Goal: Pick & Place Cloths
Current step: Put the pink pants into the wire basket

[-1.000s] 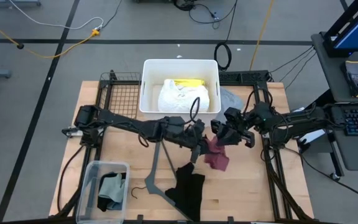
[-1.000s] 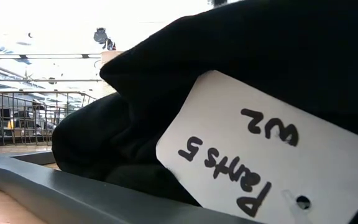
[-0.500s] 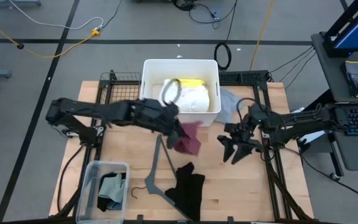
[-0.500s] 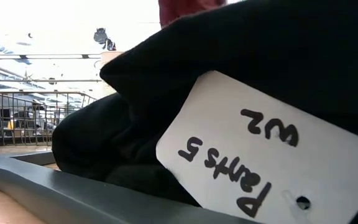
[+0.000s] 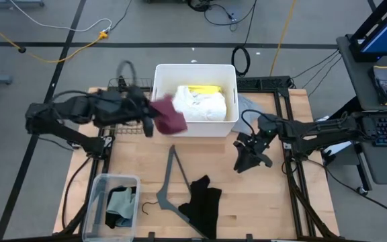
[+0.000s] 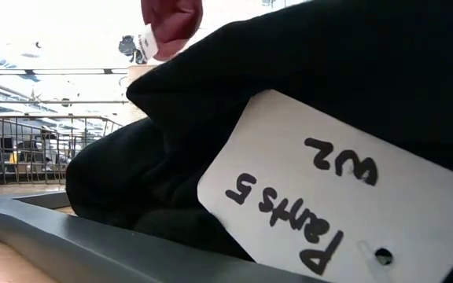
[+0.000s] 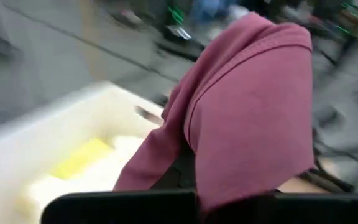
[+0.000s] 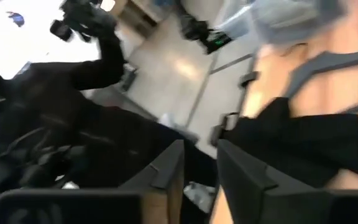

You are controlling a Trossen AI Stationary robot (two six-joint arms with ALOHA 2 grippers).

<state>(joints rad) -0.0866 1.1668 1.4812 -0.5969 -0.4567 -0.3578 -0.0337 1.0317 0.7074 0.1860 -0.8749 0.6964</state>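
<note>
Left end effector [image 5: 150, 119] clenched on maroon cloth [image 5: 169, 116], which hangs at the white bin's [image 5: 161, 72] left wall, likely for dropping in the wire basket. Right end effector [image 5: 249, 158] released, idling over the bench [image 5: 267, 202] beside black cloth [image 5: 203, 202].

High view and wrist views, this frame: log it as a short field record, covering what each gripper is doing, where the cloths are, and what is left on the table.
left gripper: shut on the maroon cloth, held at the white bin's left edge
right gripper: open, over the table, holding nothing
in white bin: white cloth, yellow cloth
on table: black cloth, grey hanger
clear box: sage-green cloth
</note>
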